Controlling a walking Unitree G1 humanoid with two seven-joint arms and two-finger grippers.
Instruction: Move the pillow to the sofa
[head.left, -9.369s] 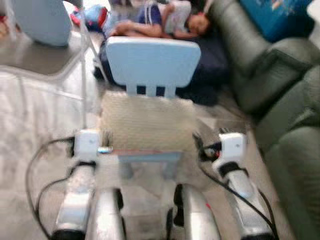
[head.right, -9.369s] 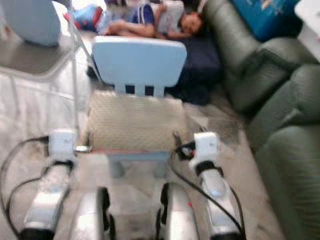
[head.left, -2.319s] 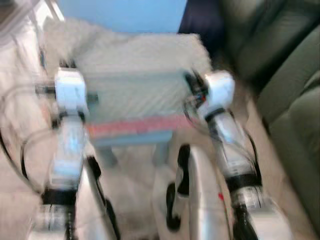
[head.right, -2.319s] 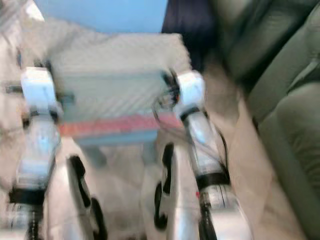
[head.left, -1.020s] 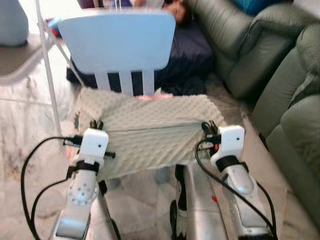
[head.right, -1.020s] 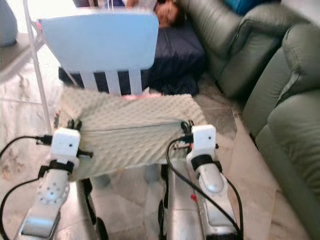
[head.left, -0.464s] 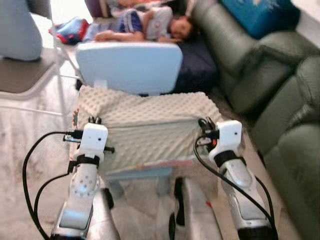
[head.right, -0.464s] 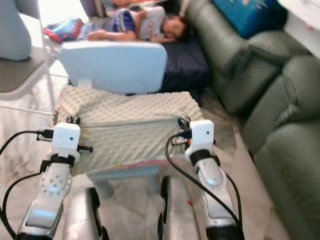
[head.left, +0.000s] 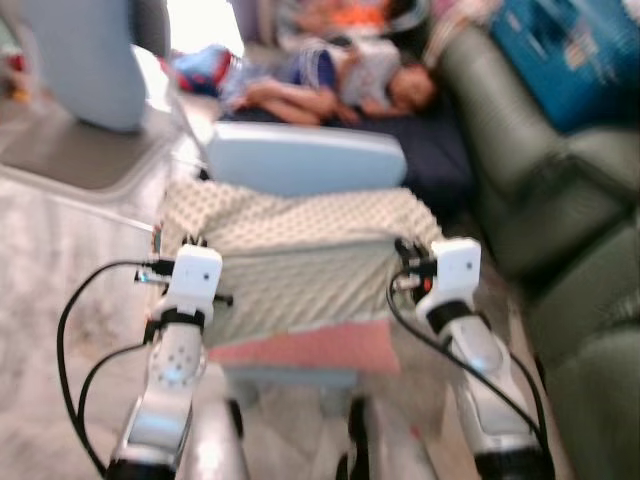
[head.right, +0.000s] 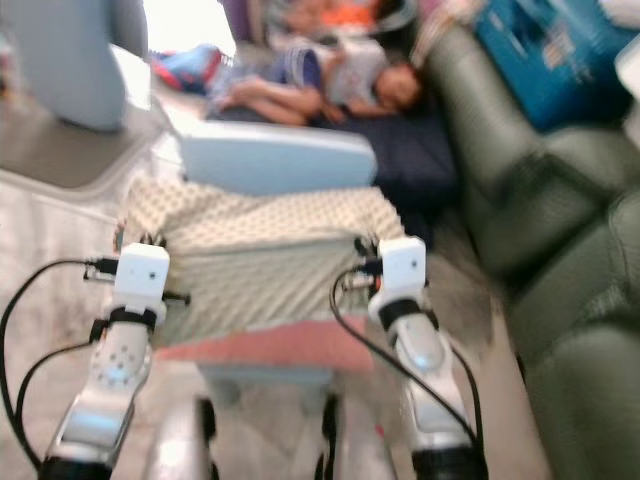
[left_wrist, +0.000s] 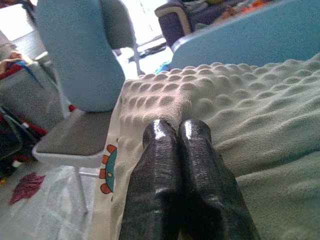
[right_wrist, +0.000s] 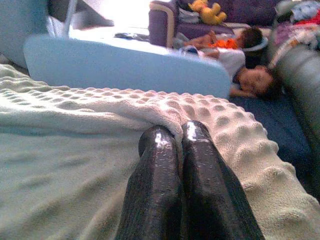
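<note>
a: item one, the pillow?
b: pillow (head.left: 300, 262), pale and bumpy, held up in front of the robot between both arms, just above and in front of the light blue chair (head.left: 305, 160).

a: left gripper?
b: left gripper (left_wrist: 176, 131), fingers pressed together, pinching a fold at the pillow's left edge.

a: right gripper?
b: right gripper (right_wrist: 175, 136), fingers likewise clamped, gripping a fold at the pillow's right edge (the fabric bunches over the tips).

a: the sofa?
b: sofa (head.left: 580, 240), dark green, along the right side, apart from the pillow; a blue box (head.left: 570, 55) sits on it further back.

a: other entries?
b: person (head.left: 330, 85) lying on a dark mattress (head.left: 440, 165) behind the chair. grey chair (head.left: 85, 110) with metal legs at far left. pale marbled floor (head.left: 60, 300). black cables (head.left: 75, 330) loop from both wrists. head views blurred.
</note>
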